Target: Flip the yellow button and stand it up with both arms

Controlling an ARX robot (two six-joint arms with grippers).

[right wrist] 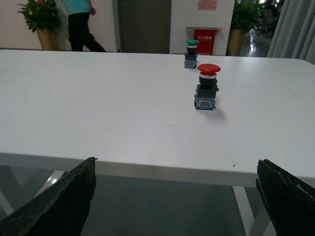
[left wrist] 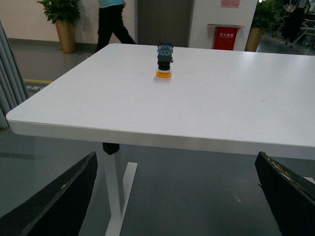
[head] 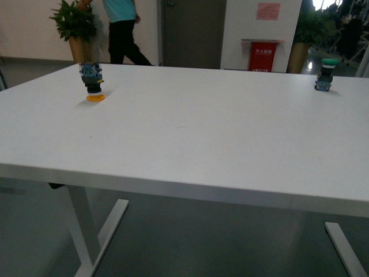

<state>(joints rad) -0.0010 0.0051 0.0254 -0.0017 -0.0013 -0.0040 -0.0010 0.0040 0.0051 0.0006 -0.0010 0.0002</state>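
The yellow button [head: 92, 81] stands upside down at the far left of the white table [head: 190, 133], its yellow-orange cap flat on the tabletop and its blue-grey block uppermost. The left wrist view shows the yellow button [left wrist: 164, 61] well ahead of my left gripper [left wrist: 182, 196], which is open and empty, held below and in front of the table's near edge. My right gripper [right wrist: 179, 196] is also open and empty, low before the table edge. Neither arm appears in the front view.
A green-capped button [head: 326, 75] stands upright at the far right of the table. A red-capped button [right wrist: 207, 87] stands upright nearer my right gripper, with the green button [right wrist: 191, 53] behind it. A person [head: 122, 30] walks behind the table near a potted plant [head: 76, 26].
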